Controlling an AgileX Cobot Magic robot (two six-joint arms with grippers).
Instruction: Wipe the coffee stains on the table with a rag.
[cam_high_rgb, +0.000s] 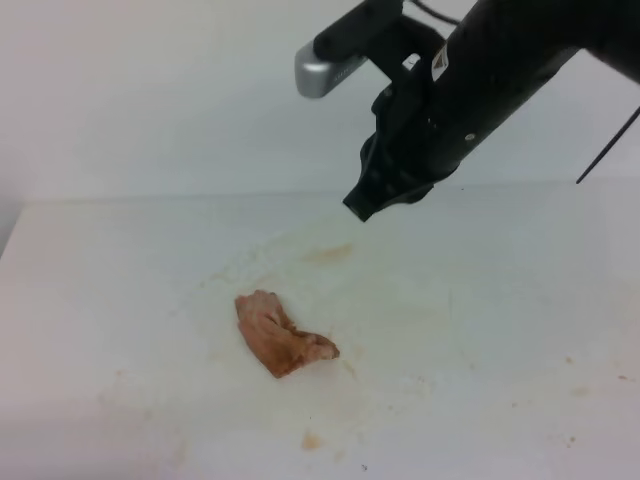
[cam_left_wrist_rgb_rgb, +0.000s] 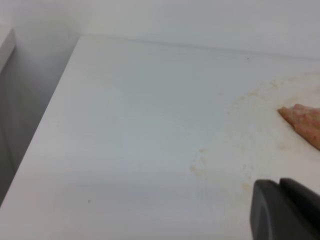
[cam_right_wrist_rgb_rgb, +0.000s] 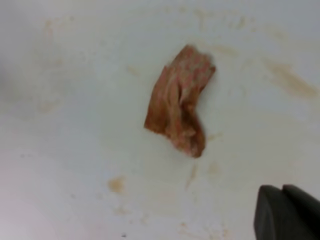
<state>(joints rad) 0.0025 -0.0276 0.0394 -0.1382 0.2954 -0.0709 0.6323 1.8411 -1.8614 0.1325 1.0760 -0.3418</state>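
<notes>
The rag (cam_high_rgb: 283, 335) lies crumpled and loose on the white table (cam_high_rgb: 500, 300), just left of centre. In the right wrist view the rag (cam_right_wrist_rgb_rgb: 179, 106) is wrinkled and pinkish-brown. Faint tan coffee stains (cam_high_rgb: 330, 252) smear the surface behind it, and a small speck (cam_high_rgb: 312, 440) sits in front. My right gripper (cam_high_rgb: 362, 207) hangs well above the table, up and to the right of the rag, shut and empty. Its dark fingertips (cam_right_wrist_rgb_rgb: 300, 215) press together at the lower right of its own view. My left gripper (cam_left_wrist_rgb_rgb: 279, 192) shows only as dark fingers held together, far from the rag (cam_left_wrist_rgb_rgb: 305, 122).
A white wall (cam_high_rgb: 150, 100) rises behind the table's back edge. The table's left edge (cam_left_wrist_rgb_rgb: 45, 125) drops off to a grey gap. Tan smears (cam_left_wrist_rgb_rgb: 197, 167) and a streak (cam_right_wrist_rgb_rgb: 290, 80) mark the surface around the rag.
</notes>
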